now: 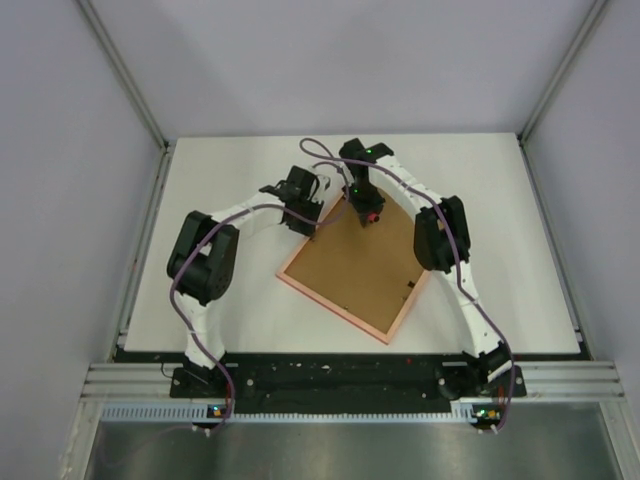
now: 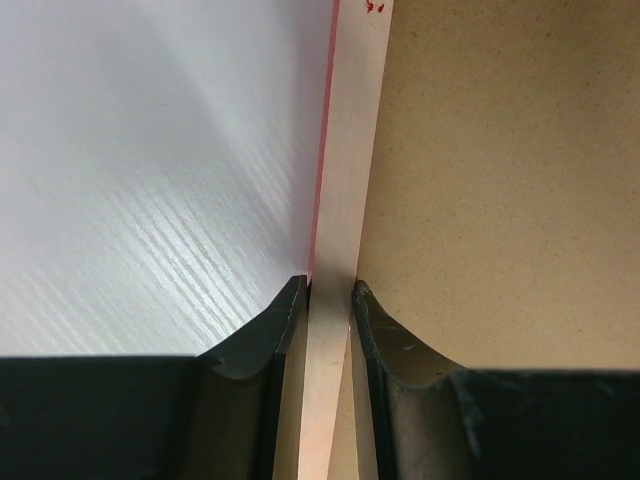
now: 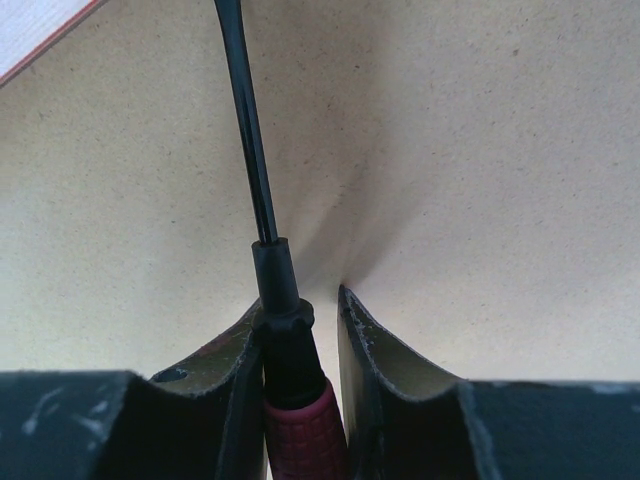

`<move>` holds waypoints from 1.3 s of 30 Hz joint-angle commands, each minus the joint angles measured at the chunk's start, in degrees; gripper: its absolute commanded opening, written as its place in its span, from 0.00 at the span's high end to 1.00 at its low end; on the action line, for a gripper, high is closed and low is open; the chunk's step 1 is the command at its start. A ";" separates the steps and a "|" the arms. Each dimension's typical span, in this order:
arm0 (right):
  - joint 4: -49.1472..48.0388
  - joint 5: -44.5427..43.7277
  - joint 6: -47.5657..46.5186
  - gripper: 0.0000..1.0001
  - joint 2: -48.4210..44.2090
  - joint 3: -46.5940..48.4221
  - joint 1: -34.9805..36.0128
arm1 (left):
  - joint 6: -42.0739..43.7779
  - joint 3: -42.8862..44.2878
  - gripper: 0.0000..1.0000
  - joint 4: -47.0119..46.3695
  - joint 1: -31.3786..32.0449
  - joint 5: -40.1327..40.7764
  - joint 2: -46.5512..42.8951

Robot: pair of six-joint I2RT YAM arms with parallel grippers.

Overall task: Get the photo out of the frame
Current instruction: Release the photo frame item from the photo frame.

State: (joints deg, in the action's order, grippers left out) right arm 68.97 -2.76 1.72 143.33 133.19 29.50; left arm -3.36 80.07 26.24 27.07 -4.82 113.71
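**Backing still in, screwdriver at the board**

You are at the opening step; the frame (image 1: 352, 272) lies face down on the white table (image 1: 220, 180), turned like a diamond, its brown backing board (image 3: 480, 150) up; the photo cannot be seen and is presumably underneath, facing the table.

Your left gripper (image 2: 328, 290) pinches the frame's pale rim at the far-left edge, one finger outside and one on the board side, steadying it; your right gripper (image 3: 300, 300) is clamped on a red-handled screwdriver (image 3: 262, 200), whose black shaft slants down towards the board near the far corner; the tip is out of view, so contact cannot be judged.

The next move probably calls for working the tip under whatever holds the board; small dark marks by the right-hand rim (image 1: 409, 290) may be tabs; keep the left pinch firm so the frame does not skid, and pry gently.

The left arm folds its elbow out to the left, wrist pointing down; the right arm arches high past the frame's right corner, its wrist bent back down.
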 commanded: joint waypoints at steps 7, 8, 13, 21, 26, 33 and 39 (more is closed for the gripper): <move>-10.17 -12.79 9.53 1.00 1.87 5.50 -4.80 | -2.71 -4.66 1.00 9.97 5.54 -2.39 -0.60; -10.26 -12.79 9.71 1.00 1.96 5.59 -4.97 | -2.80 -4.58 1.00 10.06 5.62 -2.74 -0.07; -10.61 -11.65 10.06 1.00 1.87 6.47 -5.24 | -2.97 -4.84 1.00 10.06 5.89 -3.18 1.25; -10.35 5.98 6.11 1.00 -0.41 3.75 -5.50 | -2.89 -1.60 1.00 11.55 5.89 -1.86 2.22; -10.17 13.13 2.68 1.00 -6.38 0.24 -5.41 | -2.54 1.57 1.00 12.26 4.92 -1.95 1.95; -9.47 8.04 -1.36 1.00 -11.84 -1.44 -5.41 | -2.01 3.42 1.00 13.05 4.92 -3.70 2.66; -4.55 10.57 -8.03 1.00 -8.94 -1.34 -5.33 | -0.60 6.23 0.77 14.02 4.92 -4.50 1.78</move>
State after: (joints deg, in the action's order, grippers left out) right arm 66.48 9.74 -1.17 136.88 130.76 25.47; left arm -5.39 83.79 33.01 31.59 -5.50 115.11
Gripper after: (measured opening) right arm 0.256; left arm 0.258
